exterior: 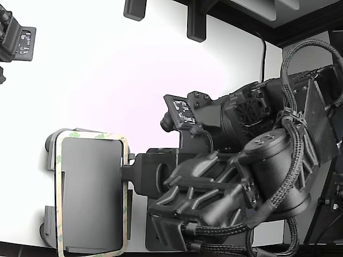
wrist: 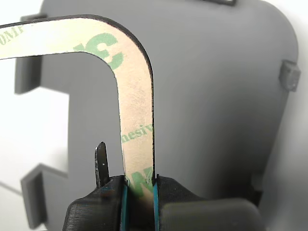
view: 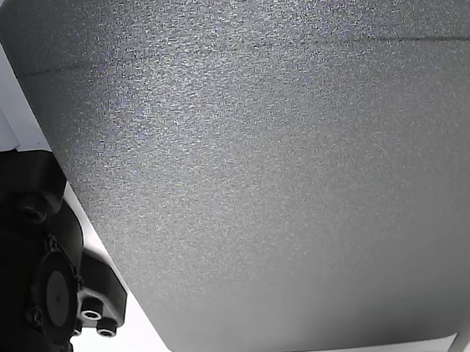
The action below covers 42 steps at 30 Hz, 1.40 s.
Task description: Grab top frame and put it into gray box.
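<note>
Beige-tan with green print, the top frame (wrist: 136,115) sits pinched by one side in my gripper (wrist: 139,190), jaws clamped on its strip so the ring hangs flat over the gray box (wrist: 216,96). Beyond the frame, raised edge tabs (wrist: 290,75) could snag it; a second arm (exterior: 16,37) stands well apart.

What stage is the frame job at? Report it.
Done: the gripper is shut on the top frame. In hand: the frame hangs over the gray box, roughly lined up with it in the exterior view. Left: seat and release it.
</note>
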{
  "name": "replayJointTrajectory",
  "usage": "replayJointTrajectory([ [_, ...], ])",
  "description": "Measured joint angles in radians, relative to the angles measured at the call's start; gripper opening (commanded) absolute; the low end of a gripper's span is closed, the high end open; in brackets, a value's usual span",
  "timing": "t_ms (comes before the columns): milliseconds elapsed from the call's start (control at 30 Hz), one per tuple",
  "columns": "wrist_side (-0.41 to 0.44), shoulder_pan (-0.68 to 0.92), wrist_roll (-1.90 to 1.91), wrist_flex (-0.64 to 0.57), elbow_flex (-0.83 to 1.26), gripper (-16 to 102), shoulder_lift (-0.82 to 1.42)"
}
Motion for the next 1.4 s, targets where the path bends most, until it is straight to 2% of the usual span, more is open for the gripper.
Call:
replayJointTrajectory([
  [200,-0.120,-0.032,0.135,0.000,0.029,-13,-0.014],
  [367,-0.170,-0.043,0.086,0.000,0.032,-13,-0.051],
  [1400,-0.199,-0.064,0.063,0.000,0.075,-13,-0.100],
])
